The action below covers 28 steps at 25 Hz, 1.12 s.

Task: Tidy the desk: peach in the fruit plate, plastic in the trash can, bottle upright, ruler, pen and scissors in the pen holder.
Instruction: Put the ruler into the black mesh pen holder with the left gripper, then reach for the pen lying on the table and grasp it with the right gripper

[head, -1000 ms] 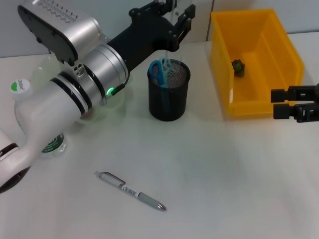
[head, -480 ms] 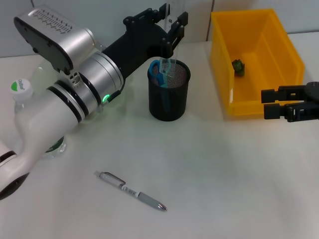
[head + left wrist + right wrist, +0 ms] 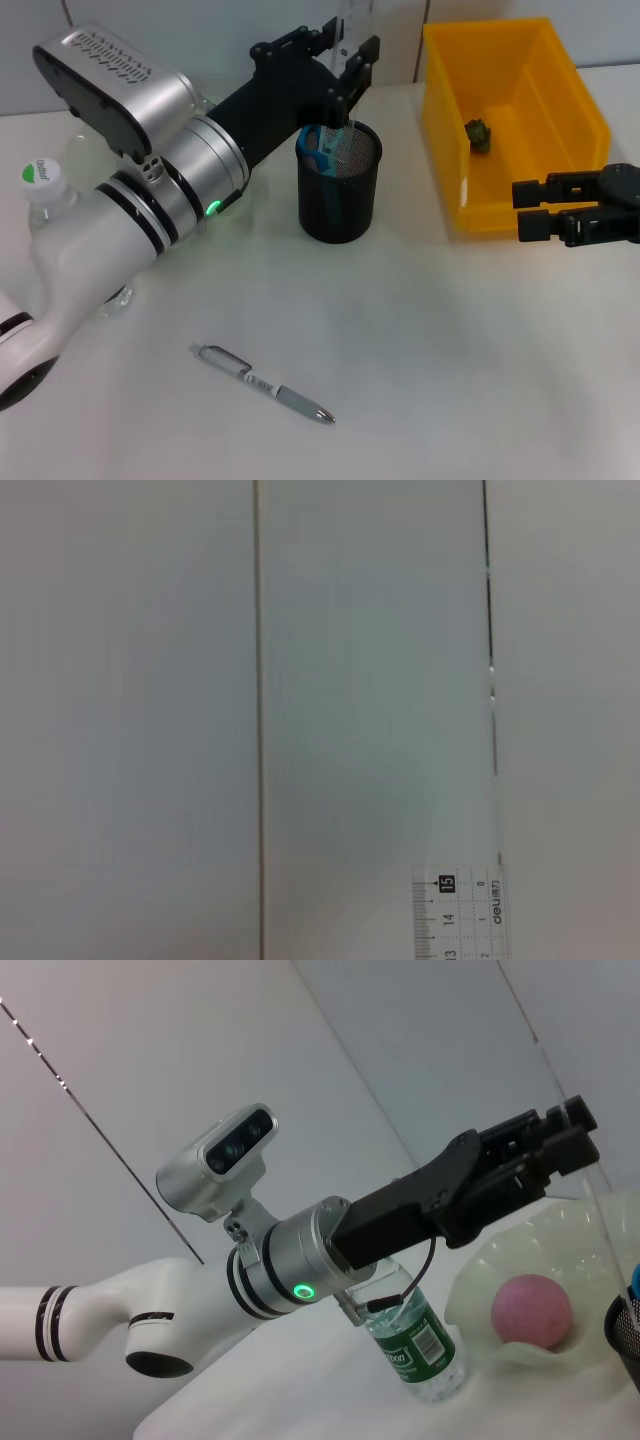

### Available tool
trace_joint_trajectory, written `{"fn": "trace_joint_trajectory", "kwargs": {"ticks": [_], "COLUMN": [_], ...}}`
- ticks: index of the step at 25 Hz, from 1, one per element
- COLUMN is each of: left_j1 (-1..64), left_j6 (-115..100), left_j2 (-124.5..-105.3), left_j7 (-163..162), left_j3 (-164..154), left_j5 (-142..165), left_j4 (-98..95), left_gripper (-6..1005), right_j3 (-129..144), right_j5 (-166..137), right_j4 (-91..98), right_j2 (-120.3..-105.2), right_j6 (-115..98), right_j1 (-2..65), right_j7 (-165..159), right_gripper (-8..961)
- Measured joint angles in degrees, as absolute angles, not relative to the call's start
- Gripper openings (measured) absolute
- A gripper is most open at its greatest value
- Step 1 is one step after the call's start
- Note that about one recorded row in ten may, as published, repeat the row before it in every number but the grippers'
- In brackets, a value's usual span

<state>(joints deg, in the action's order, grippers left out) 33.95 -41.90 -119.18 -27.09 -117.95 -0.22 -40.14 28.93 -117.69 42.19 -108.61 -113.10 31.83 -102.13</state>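
My left gripper is shut on a clear ruler and holds it upright over the black mesh pen holder, its lower end inside the rim. The ruler's end also shows in the left wrist view. Blue scissors stand in the holder. A silver pen lies on the table in front. The bottle stands upright at the left. In the right wrist view the peach lies in the pale fruit plate. My right gripper is open and empty beside the yellow bin.
The yellow bin holds a crumpled green piece of plastic. My left arm stretches across the back left and hides the fruit plate in the head view. The bottle also shows in the right wrist view.
My left gripper has come down a little with the ruler, bringing it lower into the pen holder. My right gripper has moved a little to the left.
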Motion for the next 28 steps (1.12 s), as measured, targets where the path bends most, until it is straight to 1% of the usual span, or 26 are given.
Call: {"fn": "trace_joint_trajectory", "kwargs": {"ticks": [25,28], "left_j1": [34.1,34.2], "left_j6": [-43.7,-43.8], "left_j2": [-119.18,-119.18], "left_j7": [-27.7,-27.7], "left_j3": [-118.0,-118.0], "left_j5": [-1.9,-1.9], "left_j4": [-39.5,-39.5], "left_gripper": [460,560], "right_j3": [29.0,29.0], "right_j5": [-117.7,-117.7], "right_j4": [42.2,42.2], "right_j2": [-108.72,-108.72], "right_j6": [-112.9,-112.9], "right_j1": [32.6,32.7], "right_j7": [-102.8,-102.8], "right_gripper": [804,804]}}
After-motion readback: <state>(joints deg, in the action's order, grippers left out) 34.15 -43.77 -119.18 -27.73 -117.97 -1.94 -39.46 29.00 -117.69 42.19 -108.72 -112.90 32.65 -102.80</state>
